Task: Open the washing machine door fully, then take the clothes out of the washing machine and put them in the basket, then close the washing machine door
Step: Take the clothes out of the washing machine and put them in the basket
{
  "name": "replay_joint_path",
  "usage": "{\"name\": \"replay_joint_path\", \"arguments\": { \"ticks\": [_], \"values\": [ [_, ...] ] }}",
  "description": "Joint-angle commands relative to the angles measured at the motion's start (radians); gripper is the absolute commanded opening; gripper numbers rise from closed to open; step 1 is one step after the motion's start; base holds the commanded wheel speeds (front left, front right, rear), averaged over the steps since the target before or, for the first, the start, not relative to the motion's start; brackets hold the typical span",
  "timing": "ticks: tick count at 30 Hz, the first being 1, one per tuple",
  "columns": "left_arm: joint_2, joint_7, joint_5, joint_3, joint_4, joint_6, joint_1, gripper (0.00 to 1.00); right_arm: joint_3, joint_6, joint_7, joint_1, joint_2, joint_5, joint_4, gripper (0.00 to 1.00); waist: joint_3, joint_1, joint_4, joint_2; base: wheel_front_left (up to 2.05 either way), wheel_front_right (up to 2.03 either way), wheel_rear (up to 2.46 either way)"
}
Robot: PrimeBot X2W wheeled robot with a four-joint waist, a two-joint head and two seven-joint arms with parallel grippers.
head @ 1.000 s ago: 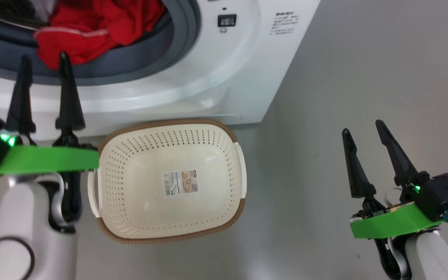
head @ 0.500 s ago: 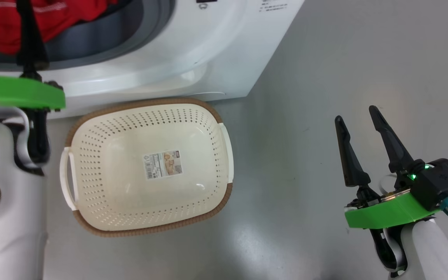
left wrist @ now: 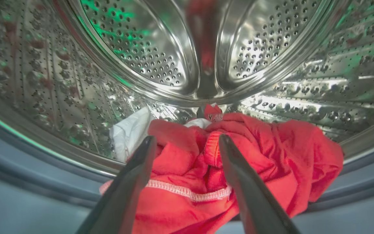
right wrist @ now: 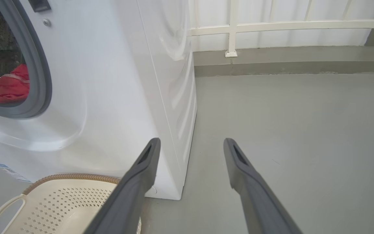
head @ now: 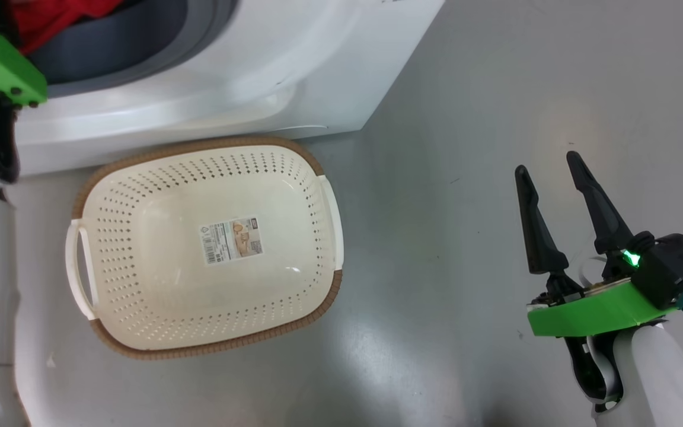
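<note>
Your left gripper (left wrist: 187, 138) reaches into the washing machine (head: 229, 65), level with the drum (left wrist: 141, 48) mouth. Its jaws are apart, either side of a fold in the red clothes (left wrist: 255, 156) at the front lip, likely set for a pinch. The basket (head: 199, 142) waits just before the washing machine, empty, to catch them. Your right gripper (head: 546, 161) hovers right of the washing machine, jaws apart, idle.

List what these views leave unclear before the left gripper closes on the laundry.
- Left wrist view: whether the open left gripper touches the red clothes; depth unclear.
- Left wrist view: white cloth partly hidden behind the red pile; garment count unclear.
- Head view: basket label print too small; left gripper's fingers cut off at the top-left edge.
- Right wrist view: basket cut by the bottom edge and the right gripper's finger.
</note>
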Motion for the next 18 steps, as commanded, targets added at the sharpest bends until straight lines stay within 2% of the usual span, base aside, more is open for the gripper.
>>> {"name": "replay_joint_path", "arguments": {
  "ticks": [1, 10, 18],
  "values": [
    [0.058, 0.027, 0.008, 0.009, -0.001, 0.008, -0.023, 1.0, 0.023, 0.005, -0.006, -0.006, -0.004, 0.013, -0.016, 1.0, 0.005, 0.0, -0.003, -0.0001, 0.0, 0.0, 0.0],
    [0.102, 0.177, 0.053, -0.038, 0.14, 0.053, -0.1, 1.0, 0.045, 0.005, -0.006, -0.021, -0.004, 0.035, -0.003, 1.0, 0.016, 0.0, -0.022, -0.0001, 0.0, 0.0, 0.0],
    [0.119, 0.218, 0.058, -0.052, 0.216, 0.07, -0.118, 1.0, 0.059, 0.005, -0.006, -0.024, -0.004, 0.049, 0.003, 1.0, 0.017, 0.0, -0.04, -0.0001, 0.0, 0.0, 0.0]
  ]
}}
